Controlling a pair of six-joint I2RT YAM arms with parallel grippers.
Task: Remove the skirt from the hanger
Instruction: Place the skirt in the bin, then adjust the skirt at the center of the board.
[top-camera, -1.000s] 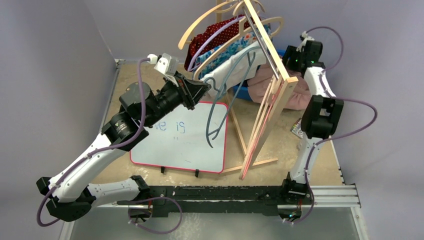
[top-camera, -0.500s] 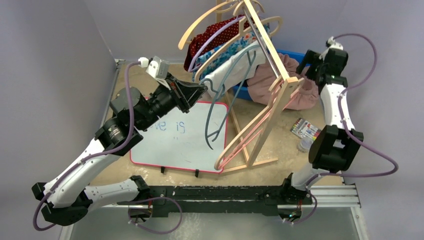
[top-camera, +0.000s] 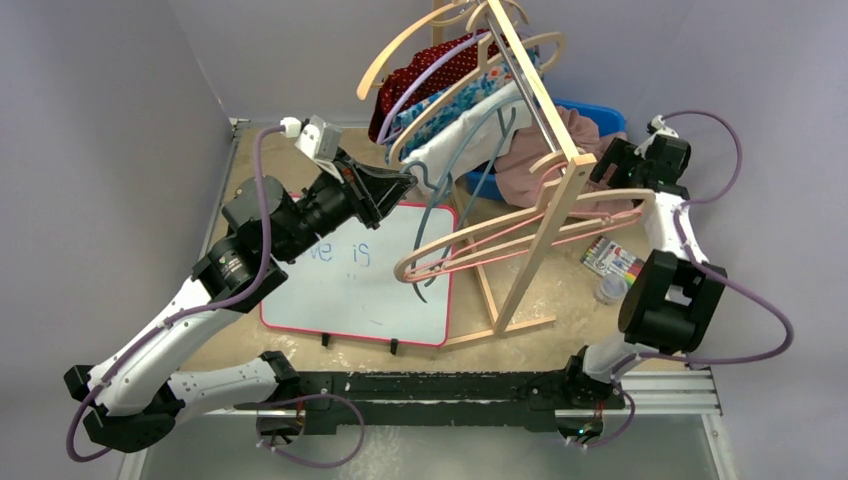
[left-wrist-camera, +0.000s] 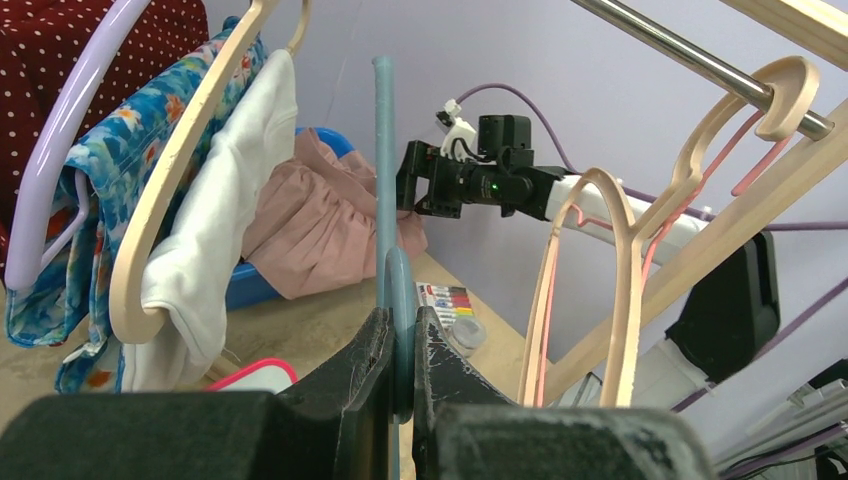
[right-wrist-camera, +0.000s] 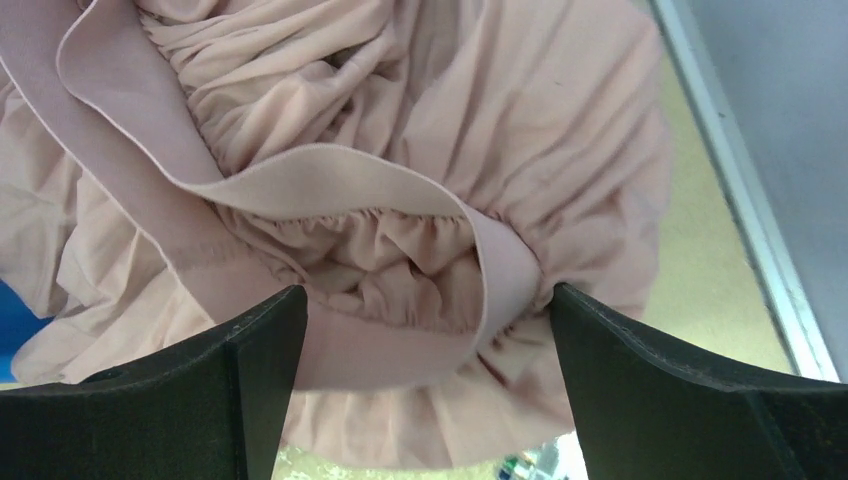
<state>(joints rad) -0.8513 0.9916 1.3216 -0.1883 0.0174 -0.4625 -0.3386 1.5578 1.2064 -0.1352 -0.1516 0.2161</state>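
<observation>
Swung back from the wooden rack, the right tool now hangs with its jaws spread wide just over the pink skirt, gripping nothing. The empty pink and wooden hangers have kicked up toward the whiteboard. The skirt lies heaped against the blue bin at the far right of the worktop, on no hanger. The left tool is clamped on the bare blue-grey hanger. The removal looks done. The worktop is sandy tan, closed in by plain lilac walls, with a marker pack near the right arm.
</observation>
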